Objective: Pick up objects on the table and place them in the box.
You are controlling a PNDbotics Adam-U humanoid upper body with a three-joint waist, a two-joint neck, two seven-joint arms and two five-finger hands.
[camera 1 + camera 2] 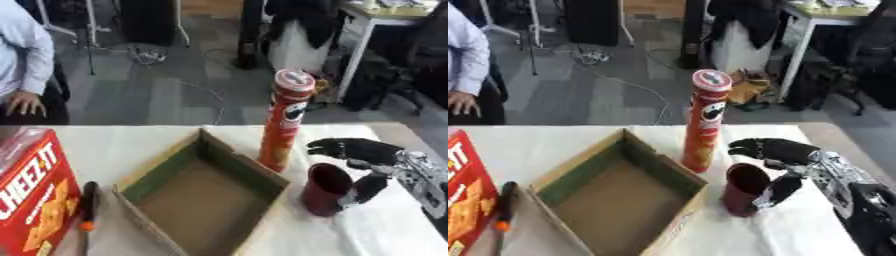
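1. Nearest on the left of the white-covered bench [131, 142], a screwdriver [88, 205] with a black and orange handle lies flat, just beside the Cheez-It box [33, 195], a red carton standing at the left edge.
2. In the middle sits the cardboard box [203, 197], open at the top, set cornerwise, nothing visible inside it.
3. Just right of the box stands a dark red cup [327, 189], upright, mouth open to the top.
4. And there is the right hand [363, 152], coming in from the right edge: thumb by the cup's right side, fingers stretched out above and behind its rim, so the hand is open around the cup, which sits on the bench.
5. Behind the cup, touching the box's far right wall or just beside it, a tall red Pringles can [285, 120] stands upright with its lid on.
6. The left hand shows in neither view.
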